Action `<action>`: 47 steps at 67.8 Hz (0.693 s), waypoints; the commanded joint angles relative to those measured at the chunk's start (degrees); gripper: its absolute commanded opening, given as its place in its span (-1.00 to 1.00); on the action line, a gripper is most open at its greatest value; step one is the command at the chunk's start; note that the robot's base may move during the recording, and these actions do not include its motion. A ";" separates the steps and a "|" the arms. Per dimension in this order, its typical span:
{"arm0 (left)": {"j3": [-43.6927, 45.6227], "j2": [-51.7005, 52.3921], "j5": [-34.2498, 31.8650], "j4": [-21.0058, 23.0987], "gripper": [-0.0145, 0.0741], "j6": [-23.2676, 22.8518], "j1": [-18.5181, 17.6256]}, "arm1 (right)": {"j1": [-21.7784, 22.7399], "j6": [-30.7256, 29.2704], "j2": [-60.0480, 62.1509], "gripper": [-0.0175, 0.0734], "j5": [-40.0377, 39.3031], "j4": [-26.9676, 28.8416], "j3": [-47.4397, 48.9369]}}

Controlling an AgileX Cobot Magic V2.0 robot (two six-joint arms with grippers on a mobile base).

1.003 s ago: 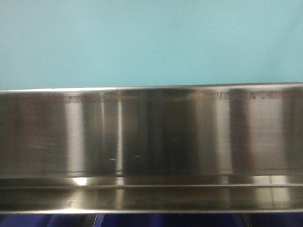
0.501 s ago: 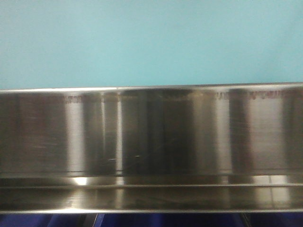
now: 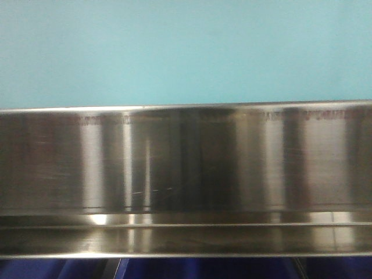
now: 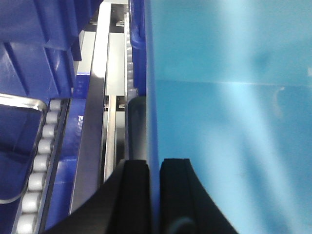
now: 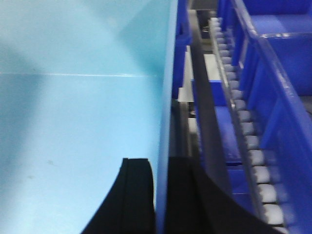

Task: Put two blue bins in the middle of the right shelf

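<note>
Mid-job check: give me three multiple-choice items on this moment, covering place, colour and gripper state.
1. Front view: the pale blue bin shows where against the steel lip? A above; B below; C left.
2. Right wrist view: the neighbouring bins beside the rollers are A red; B dark blue; C white.
3. The left gripper is A open in air; B shut on the pale blue bin's wall; C holding a roller.
Answers: 1 A, pale blue fills the frame over the lip. 2 B, deep blue walls flank the rollers. 3 B, its jaws straddle the wall.
</note>
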State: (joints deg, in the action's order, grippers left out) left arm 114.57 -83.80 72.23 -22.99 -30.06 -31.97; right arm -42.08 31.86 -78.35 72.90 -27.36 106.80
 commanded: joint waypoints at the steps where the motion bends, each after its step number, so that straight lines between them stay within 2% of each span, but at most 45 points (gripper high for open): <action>1: -2.73 2.67 -2.26 3.42 -0.92 -0.01 -0.40 | -0.81 -0.36 0.92 -0.97 -2.94 3.05 0.23; 11: -8.99 5.89 -2.26 3.18 -0.92 -1.47 -0.40 | -1.34 -0.36 1.77 -0.97 -2.94 3.83 -2.14; 31: -18.49 7.53 -2.26 3.51 -0.92 -2.82 -0.40 | -1.38 2.81 4.33 -0.97 -2.94 3.34 -13.24; 47: -21.35 7.33 -2.26 3.17 -0.92 -4.41 -0.40 | -0.81 4.65 4.23 -0.97 -5.57 3.20 -18.75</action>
State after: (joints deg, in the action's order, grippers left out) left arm 93.31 -77.07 71.90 -19.77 -33.99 -31.97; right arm -43.11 36.03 -74.85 71.85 -23.28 89.35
